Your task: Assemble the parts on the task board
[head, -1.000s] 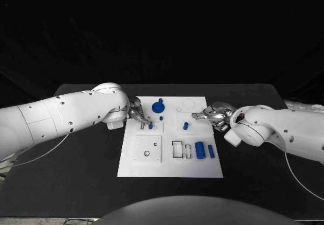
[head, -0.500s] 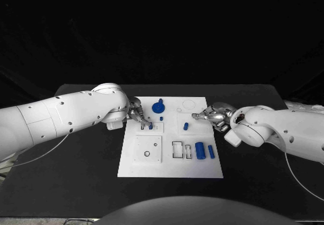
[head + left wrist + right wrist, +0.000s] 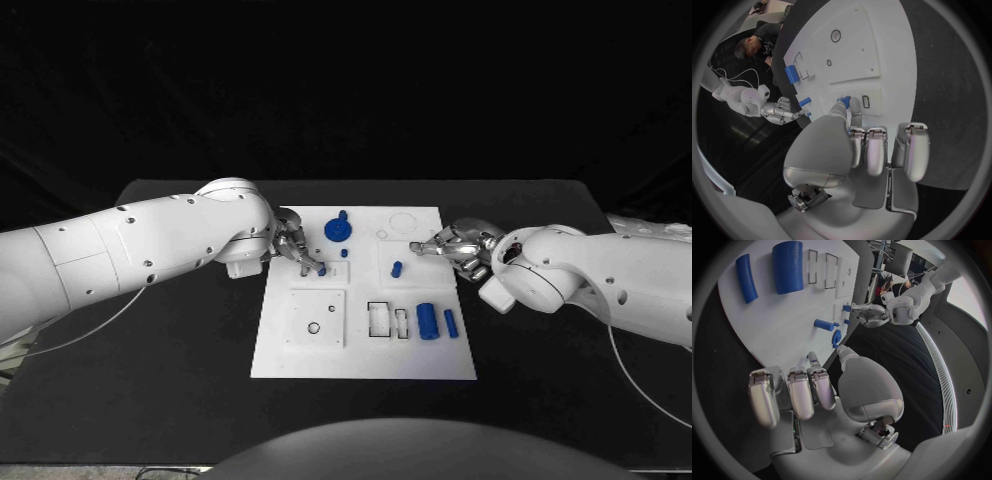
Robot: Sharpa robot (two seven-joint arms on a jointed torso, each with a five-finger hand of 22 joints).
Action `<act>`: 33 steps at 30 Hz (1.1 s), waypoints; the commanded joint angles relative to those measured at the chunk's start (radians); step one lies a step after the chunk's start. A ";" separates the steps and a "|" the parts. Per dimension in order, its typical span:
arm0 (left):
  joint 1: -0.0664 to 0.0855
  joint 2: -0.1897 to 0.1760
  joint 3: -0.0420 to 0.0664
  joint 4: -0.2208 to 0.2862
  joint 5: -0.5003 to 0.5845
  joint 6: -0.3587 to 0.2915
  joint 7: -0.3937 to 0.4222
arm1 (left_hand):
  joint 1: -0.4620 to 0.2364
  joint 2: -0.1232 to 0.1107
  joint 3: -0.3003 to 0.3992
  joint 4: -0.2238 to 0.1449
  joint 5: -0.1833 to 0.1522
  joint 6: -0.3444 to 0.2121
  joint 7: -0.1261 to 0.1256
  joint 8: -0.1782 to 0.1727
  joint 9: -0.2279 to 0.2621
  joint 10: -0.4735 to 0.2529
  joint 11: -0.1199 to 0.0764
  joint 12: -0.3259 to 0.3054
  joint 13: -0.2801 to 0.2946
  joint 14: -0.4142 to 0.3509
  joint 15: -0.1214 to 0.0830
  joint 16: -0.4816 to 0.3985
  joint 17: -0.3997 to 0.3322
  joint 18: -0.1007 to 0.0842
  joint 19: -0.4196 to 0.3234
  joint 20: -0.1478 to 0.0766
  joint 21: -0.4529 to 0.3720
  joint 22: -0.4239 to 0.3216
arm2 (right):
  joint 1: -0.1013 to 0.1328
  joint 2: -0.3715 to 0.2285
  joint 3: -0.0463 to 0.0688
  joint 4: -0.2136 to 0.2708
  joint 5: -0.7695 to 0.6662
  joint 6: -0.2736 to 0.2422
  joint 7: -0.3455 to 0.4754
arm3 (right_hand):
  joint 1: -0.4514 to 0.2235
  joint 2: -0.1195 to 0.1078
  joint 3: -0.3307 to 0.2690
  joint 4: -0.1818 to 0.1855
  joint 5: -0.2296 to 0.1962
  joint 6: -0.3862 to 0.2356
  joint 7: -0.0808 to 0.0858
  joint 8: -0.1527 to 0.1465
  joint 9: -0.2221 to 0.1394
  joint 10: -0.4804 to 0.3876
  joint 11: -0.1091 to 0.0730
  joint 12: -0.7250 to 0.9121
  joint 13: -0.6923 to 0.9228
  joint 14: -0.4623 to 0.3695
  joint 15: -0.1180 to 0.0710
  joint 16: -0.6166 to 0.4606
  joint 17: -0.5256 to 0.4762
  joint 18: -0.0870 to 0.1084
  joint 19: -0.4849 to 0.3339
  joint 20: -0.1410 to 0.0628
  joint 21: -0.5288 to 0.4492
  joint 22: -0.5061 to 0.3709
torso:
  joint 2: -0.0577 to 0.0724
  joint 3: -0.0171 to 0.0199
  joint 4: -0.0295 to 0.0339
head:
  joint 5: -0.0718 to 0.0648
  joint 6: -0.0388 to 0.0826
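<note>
The board (image 3: 364,350) is lying in the middle of the table (image 3: 173,400), with wide bare black margins running to the left, right and near edges. The left hand (image 3: 296,252) is sitting at the board's left edge, toward the far end, pinching a small blue peg (image 3: 320,268) between thumb and finger; the wrist view is showing the other fingers (image 3: 877,152) curled in toward the palm. The right hand (image 3: 454,247) is hovering at the board's right edge, opposite, fingers nearly closed and holding nothing that shows. Between the two hands a short blue pin (image 3: 397,268) is standing on the board. At the far edge a blue disc (image 3: 338,229) is resting. Near the right edge a thick cylinder (image 3: 427,320) and a slim bar (image 3: 451,322) are lying side by side, just apart, beside two rectangular slots (image 3: 379,319).
</note>
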 commanded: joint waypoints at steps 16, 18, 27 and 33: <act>-0.003 0.004 -0.002 0.000 0.003 0.019 -0.008 | 0.011 0.004 0.003 -0.005 0.006 0.001 -0.002 -0.005 -0.003 0.108 -0.006 -0.001 0.230 0.104 -0.005 0.003 0.263 -0.007 0.105 -0.001 0.002 0.263 | -0.001 0.002 0.000 0.000 -0.008 0.006 0.008 | 0.001 0.008 -0.004 0.000 0.005 -0.005 0.013 0.007 0.001 0.107 0.007 0.004 0.263 0.104 0.006 0.004 0.263 -0.014 0.106 0.006 0.004 0.263 | 0.000 -0.0003 0.0000 | -0.001 0.000; -0.003 0.005 -0.002 -0.001 0.001 0.020 -0.010 | 0.017 0.005 0.006 -0.005 0.007 0.001 -0.003 -0.006 -0.003 0.108 -0.007 -0.001 0.230 0.104 -0.006 0.003 0.263 -0.007 0.105 -0.001 0.002 0.263 | -0.001 0.002 0.000 0.000 -0.008 0.006 0.008 | 0.001 0.008 -0.004 0.000 0.005 -0.005 0.013 0.007 0.001 0.107 0.007 0.004 0.263 0.104 0.006 0.004 0.263 -0.014 0.106 0.006 0.004 0.263 | 0.000 -0.0002 0.0004 | -0.001 0.000; -0.003 0.011 -0.002 -0.005 -0.004 0.033 -0.020 | 0.022 0.006 0.008 -0.006 0.007 0.001 -0.003 -0.007 -0.003 0.108 -0.007 -0.001 0.230 0.104 -0.006 0.003 0.263 -0.007 0.105 0.000 0.002 0.263 | -0.001 0.003 0.000 0.000 -0.008 0.006 0.008 | 0.001 0.008 -0.004 0.000 0.005 -0.005 0.013 0.007 0.001 0.107 0.007 0.004 0.263 0.104 0.006 0.004 0.263 -0.014 0.106 0.006 0.004 0.263 | 0.000 -0.0002 0.0001 | -0.001 0.001; -0.003 0.013 -0.002 -0.007 -0.007 0.023 -0.018 | 0.023 0.007 0.009 -0.005 0.007 0.000 -0.003 -0.007 -0.003 0.108 -0.007 -0.001 0.230 0.104 -0.006 0.003 0.263 -0.007 0.105 0.000 0.002 0.263 | -0.001 0.004 0.000 0.000 -0.008 0.007 0.008 | 0.001 0.008 -0.004 0.000 0.005 -0.005 0.013 0.007 0.001 0.107 0.007 0.004 0.263 0.104 0.006 0.004 0.263 -0.014 0.106 0.006 0.004 0.263 | 0.000 0.0000 -0.0003 | 0.000 0.002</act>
